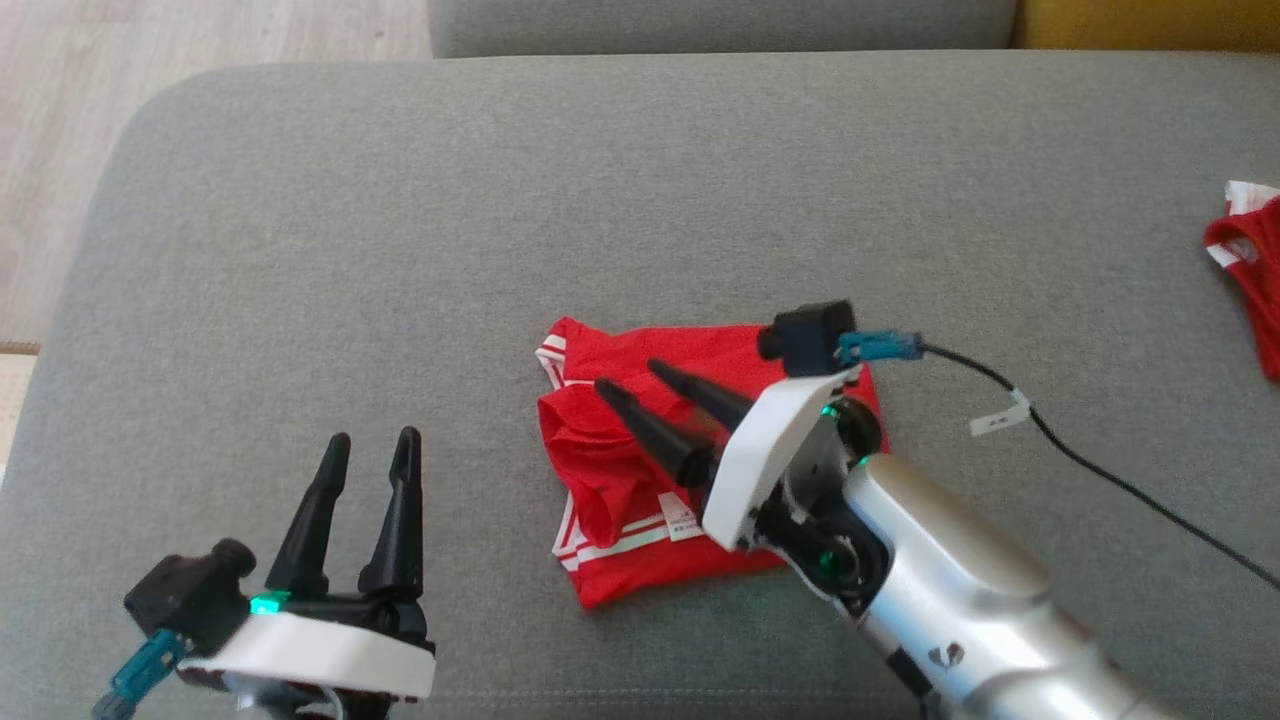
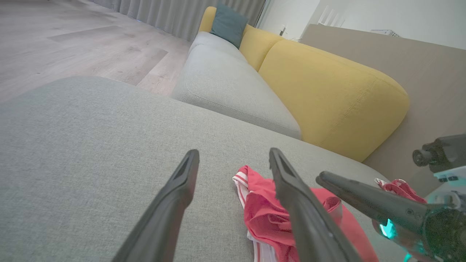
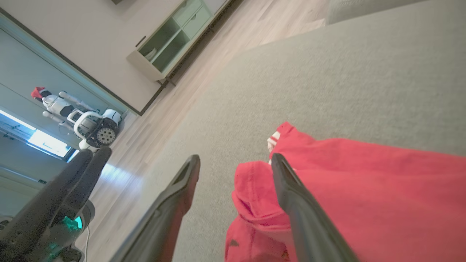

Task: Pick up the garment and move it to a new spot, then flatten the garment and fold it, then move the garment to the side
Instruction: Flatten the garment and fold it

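Garment: red jersey (image 1: 615,500), partly folded, with white striped trim showing. It lies flat on the grey cushion (image 1: 500,200), nearer the front edge than the back and about midway between the left and right edges.
Right end effector (image 1: 628,374): over the garment's back left part, fingers spread, gripping nothing. Whether it touches the cloth is unclear.
Left end effector (image 1: 374,436): fingers wide apart and empty, over bare cushion near the front left corner, seemingly parked clear of the fold.
Count: one partly folded garment; one smaller red piece (image 1: 1250,260) at the right edge; two end effectors.
Stage: folding looks still under way; the move aside seems not yet made.
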Available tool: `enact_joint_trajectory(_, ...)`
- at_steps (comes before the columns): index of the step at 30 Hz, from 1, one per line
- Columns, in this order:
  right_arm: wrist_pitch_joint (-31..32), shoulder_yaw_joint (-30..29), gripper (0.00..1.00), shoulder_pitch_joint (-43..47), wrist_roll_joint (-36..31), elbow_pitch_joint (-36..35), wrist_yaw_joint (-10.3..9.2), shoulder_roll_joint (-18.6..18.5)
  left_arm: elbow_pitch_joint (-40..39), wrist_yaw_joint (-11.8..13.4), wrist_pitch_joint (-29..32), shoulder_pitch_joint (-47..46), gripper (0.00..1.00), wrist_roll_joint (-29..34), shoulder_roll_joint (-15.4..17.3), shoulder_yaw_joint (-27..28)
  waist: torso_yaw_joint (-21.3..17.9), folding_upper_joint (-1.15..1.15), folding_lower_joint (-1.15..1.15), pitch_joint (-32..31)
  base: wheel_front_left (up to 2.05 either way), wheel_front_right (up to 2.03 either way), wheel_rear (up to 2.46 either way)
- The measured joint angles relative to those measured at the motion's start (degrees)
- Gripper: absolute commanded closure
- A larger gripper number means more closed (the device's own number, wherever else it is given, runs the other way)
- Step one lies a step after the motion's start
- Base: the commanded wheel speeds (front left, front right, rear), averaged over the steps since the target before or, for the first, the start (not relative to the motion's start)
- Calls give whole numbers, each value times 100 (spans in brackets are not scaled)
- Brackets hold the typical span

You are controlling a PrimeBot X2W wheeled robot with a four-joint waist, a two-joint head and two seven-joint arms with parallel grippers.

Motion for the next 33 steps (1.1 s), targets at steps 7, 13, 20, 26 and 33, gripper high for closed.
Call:
enact_joint_trajectory(7, -951, -464, 0, -252, -611, 472, 0, 2, 89, -19, 0, -27, 0, 101, -35, -11, -150, 0, 0, -3, 0, 0, 0)
enact_joint_trajectory(13, -1429, -982, 0, -241, -1210, 638, 0, 1, 122, -23, 0, -74, 0, 148, -66, -23, -303, 0, 0, 0, 0, 0, 0)
enact_joint_trajectory(20, -1801, -1793, 0, 161, -1837, 480, 0, -63, 154, -25, -1, -152, 0, 248, -76, -51, -422, 0, 0, 3, 0, 0, 0)
enact_joint_trajectory(26, -2171, -2710, 0, 764, -2653, 97, 0, -186, 199, -14, -1, -148, 0, 382, -134, -45, -444, 0, 0, -86, 0, 0, 0)
enact_joint_trajectory(33, -2403, -3631, 0, 1735, -3510, -604, 0, -10, 222, 35, -1, -21, 0, 695, -419, 209, -411, 0, 0, -285, 0, 0, 0)
